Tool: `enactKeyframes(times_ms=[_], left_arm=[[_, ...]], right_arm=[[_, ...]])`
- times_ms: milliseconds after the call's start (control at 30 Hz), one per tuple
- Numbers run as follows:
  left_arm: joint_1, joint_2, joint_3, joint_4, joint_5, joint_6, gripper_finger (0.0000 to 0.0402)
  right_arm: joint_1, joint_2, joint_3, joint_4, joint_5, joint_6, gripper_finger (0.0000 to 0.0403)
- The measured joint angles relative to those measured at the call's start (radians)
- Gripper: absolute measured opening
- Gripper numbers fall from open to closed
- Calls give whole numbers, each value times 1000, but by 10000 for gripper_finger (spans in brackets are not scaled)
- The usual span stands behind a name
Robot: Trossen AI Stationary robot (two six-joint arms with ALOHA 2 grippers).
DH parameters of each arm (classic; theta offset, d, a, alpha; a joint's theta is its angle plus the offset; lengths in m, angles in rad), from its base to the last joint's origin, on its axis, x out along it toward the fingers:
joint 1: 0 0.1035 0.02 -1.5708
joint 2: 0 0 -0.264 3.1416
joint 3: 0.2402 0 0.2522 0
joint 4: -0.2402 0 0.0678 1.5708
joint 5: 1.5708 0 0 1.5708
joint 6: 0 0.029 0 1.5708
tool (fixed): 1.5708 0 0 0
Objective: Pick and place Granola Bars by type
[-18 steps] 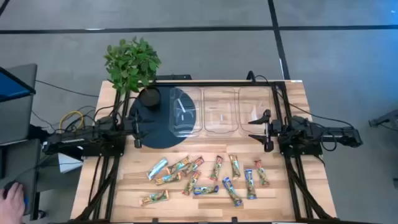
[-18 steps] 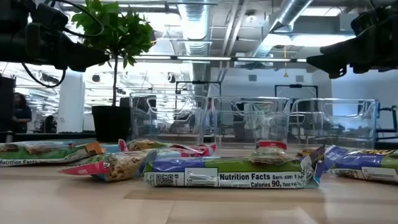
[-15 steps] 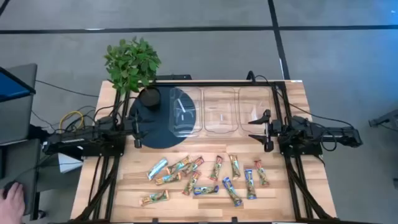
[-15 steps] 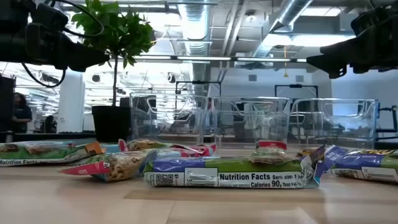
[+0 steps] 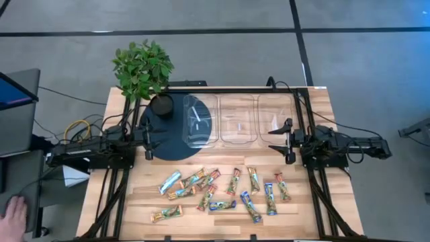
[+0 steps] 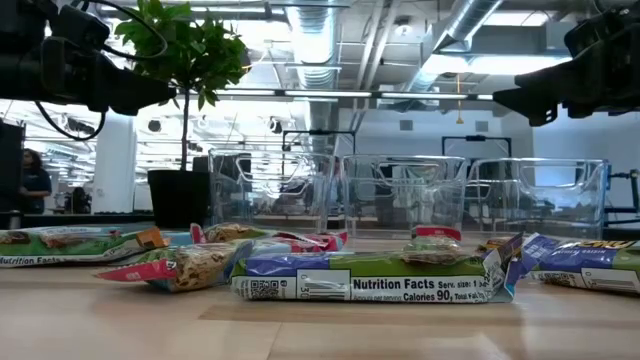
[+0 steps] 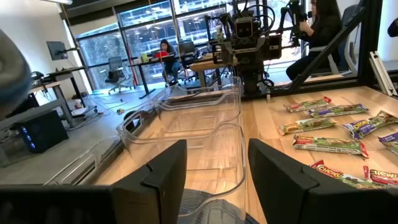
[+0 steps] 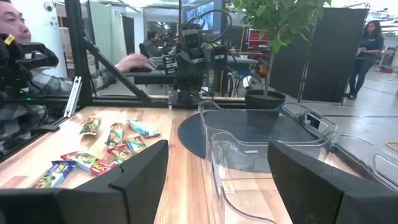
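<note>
Several granola bars [image 5: 222, 191] in green-tan, blue and red-orange wrappers lie flat and scattered on the near half of the wooden table; they also show in the low view [image 6: 370, 280] and both wrist views [image 7: 329, 124] [image 8: 106, 146]. My left gripper [image 5: 149, 142] hovers open at the table's left side, over the edge of a dark round mat, with nothing between its fingers [image 7: 217, 149]. My right gripper [image 5: 287, 141] hovers open at the table's right side, facing the left one, also with nothing in it [image 8: 217, 149]. Both are well clear of the bars.
Three clear plastic bins [image 5: 237, 121] stand side by side between the grippers toward the far edge, the leftmost on the dark round mat [image 5: 161, 138]. A potted plant [image 5: 142, 67] stands at the far left corner. A person's hand [image 5: 10, 215] shows beside the table's near left.
</note>
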Motion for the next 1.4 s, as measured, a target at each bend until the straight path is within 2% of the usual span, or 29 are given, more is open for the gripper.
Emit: enactKeyframes(times_ms=[1400], left_arm=[[0, 0, 0, 0, 0, 0, 167]], right_arm=[[0, 0, 0, 0, 0, 0, 270]])
